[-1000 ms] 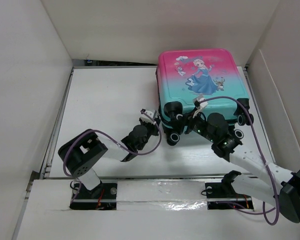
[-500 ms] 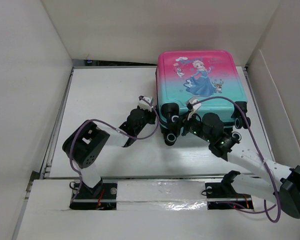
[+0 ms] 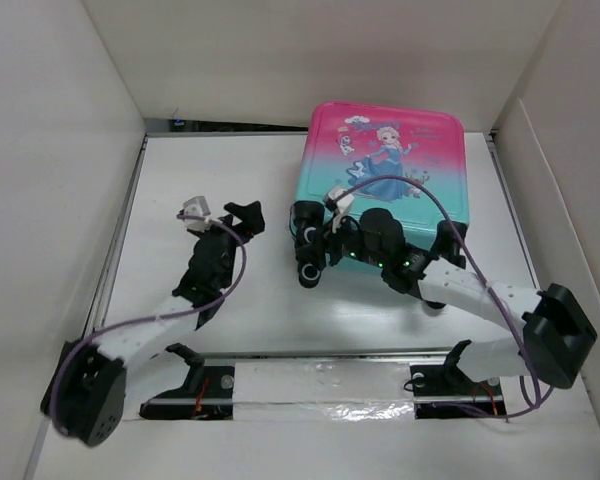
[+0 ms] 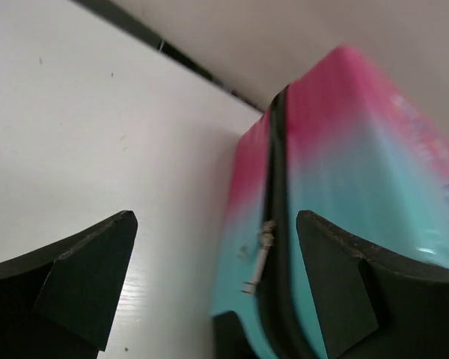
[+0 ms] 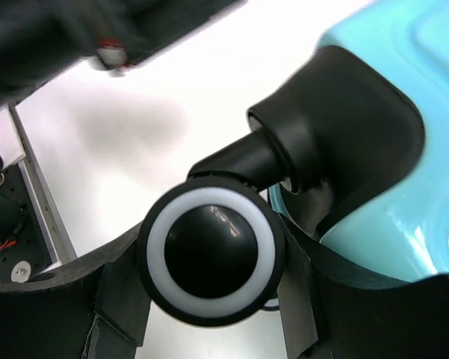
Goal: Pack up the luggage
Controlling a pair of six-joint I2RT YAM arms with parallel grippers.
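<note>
The luggage (image 3: 430,150), a pink-to-teal hard-shell suitcase with a cartoon princess, lies shut and flat at the back right of the table. My right gripper (image 3: 315,250) reaches in from the right and is shut on a black wheel with a white ring (image 5: 209,250) at the case's near left corner; its fingers (image 5: 299,299) press both sides. My left gripper (image 3: 220,217) stands open left of the case, holding nothing. In the left wrist view the case's side (image 4: 344,149) shows the dark zip line and a small white zip pull (image 4: 258,258) between the spread fingers (image 4: 82,277).
White walls (image 3: 60,150) box in the table on the left, back and right. A dark gap (image 3: 230,127) runs along the back edge. The front ledge (image 3: 320,382) carries both arm bases. Cables loop over both arms.
My left gripper has opened and drawn away leftward from the case's corner. The right arm, holding the wheel, has swung the suitcase left and turned it.
</note>
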